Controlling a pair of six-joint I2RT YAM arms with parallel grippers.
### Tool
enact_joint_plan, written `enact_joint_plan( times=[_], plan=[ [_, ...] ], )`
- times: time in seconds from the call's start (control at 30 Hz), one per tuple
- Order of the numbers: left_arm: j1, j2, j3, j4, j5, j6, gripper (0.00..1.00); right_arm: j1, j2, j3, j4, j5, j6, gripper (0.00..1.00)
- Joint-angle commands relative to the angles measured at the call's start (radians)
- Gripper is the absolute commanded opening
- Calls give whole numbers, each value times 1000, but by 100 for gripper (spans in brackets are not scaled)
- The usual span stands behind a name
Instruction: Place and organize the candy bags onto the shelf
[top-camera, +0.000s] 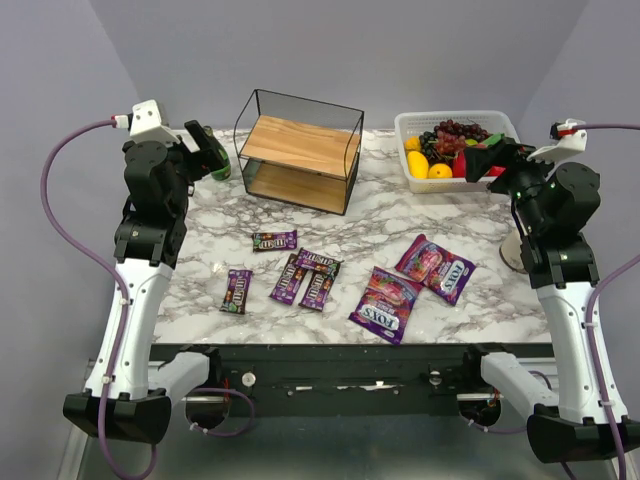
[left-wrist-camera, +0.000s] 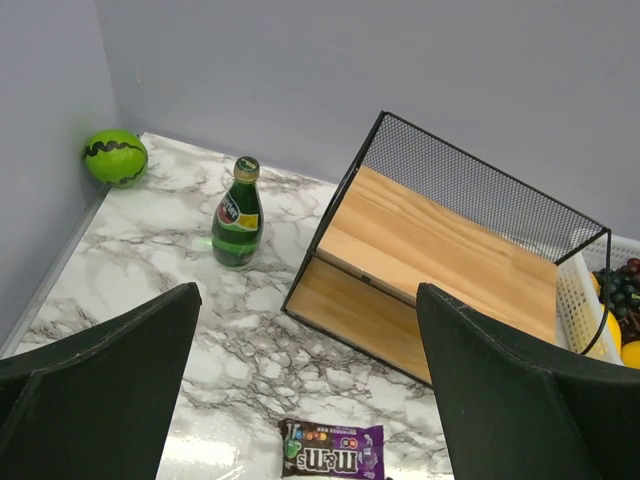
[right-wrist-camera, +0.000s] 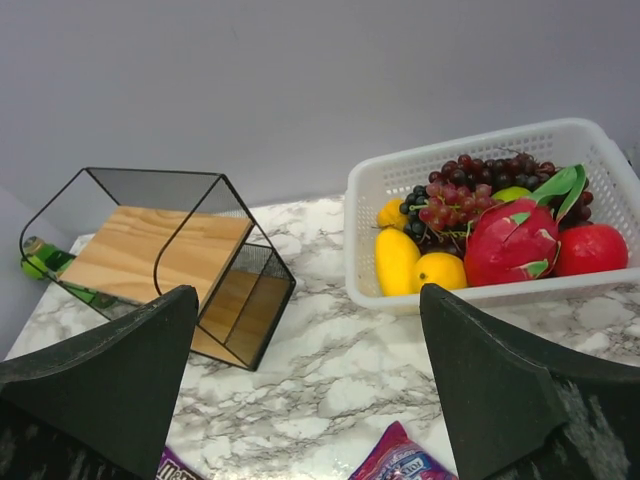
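Observation:
Two pink-purple FOX'S bags (top-camera: 436, 267) (top-camera: 386, 304) lie flat at the front right of the marble table. Several dark M&M's packets lie front centre, among them one (top-camera: 274, 240) nearest the shelf and one (top-camera: 237, 291) furthest left. The black wire shelf (top-camera: 300, 150) with two wooden boards stands at the back centre, with nothing on its boards. My left gripper (top-camera: 205, 150) is open and empty, raised at the shelf's left. My right gripper (top-camera: 485, 160) is open and empty, raised by the basket. The left wrist view shows the shelf (left-wrist-camera: 440, 250) and one packet (left-wrist-camera: 333, 450).
A white basket (top-camera: 452, 116) of fruit stands at the back right. A green bottle (left-wrist-camera: 238, 215) stands left of the shelf, and a green ball (left-wrist-camera: 115, 157) lies in the back left corner. A whitish object (top-camera: 513, 256) sits partly hidden behind my right arm.

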Motion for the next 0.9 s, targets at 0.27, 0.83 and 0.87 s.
enact_joint_plan(
  times=[0.27,0.83,0.87],
  plan=[
    [6,9,-47,-72,92,10,99,-3,1,34,-90,-88,41,100],
    [-345,128,-446,232,577,-239,99,197,53,-346,-240,-334,182,96],
    [-382,151,-441,229,576,-239,99,219,59,-384,-245,-326,199,94]
  ],
)
